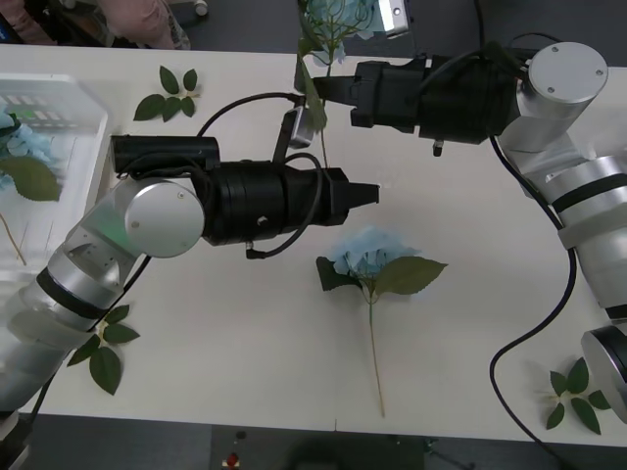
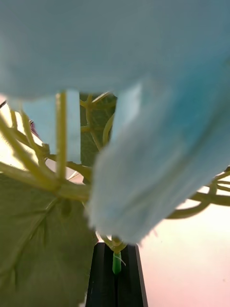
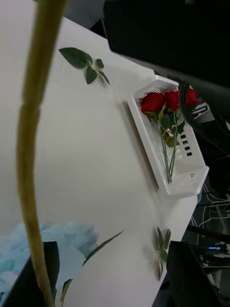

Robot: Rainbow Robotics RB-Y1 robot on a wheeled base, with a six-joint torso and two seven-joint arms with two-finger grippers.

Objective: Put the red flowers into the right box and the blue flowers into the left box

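The right gripper (image 1: 318, 90) pinches the thin green stem of a pale-blue hydrangea (image 1: 338, 15) at the table's far edge; the left gripper (image 1: 370, 194), fingers spread, hovers mid-table.

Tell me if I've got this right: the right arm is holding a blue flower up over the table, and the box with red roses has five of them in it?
Not quite. The right gripper does hold a blue flower by its stem, but the right box holds three red flowers, not five, as the left wrist view shows.
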